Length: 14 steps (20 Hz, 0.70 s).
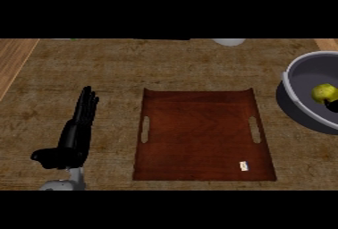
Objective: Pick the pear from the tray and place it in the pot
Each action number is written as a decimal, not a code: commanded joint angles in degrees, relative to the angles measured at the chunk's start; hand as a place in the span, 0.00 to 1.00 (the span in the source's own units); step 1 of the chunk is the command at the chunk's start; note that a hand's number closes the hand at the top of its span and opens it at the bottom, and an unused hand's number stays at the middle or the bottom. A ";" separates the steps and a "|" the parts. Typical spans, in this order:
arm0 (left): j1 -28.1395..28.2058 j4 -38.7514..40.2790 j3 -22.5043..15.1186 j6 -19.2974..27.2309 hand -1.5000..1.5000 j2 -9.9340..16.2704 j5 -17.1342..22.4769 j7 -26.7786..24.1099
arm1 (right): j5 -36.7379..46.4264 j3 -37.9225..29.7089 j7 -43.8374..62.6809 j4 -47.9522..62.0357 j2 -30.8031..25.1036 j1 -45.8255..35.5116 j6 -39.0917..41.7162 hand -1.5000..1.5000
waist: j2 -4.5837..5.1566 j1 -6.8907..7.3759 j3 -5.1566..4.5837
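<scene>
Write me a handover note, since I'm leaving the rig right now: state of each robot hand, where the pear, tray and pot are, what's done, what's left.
Left robot hand: open, fingers straight, resting left of the tray, holding nothing.
Right robot hand: mostly out of view; a dark shape beside the pear may be its fingertips, state unclear.
Pear: inside the pot at the view's right edge.
Tray: mid-counter, holding only a small white tag.
Done: pear is in the pot.
Left: confirm release and pull the right hand clear.

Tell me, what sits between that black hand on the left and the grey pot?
In the head view, the brown tray lies on the counter between the left hand and the pot.
</scene>
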 commanded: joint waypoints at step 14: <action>0.98 -0.70 -0.51 -0.01 0.50 -0.62 -0.31 -0.03 | -27.46 -26.03 -30.58 2.80 0.43 -0.31 -0.12 0.00 | -0.07 -0.60 0.19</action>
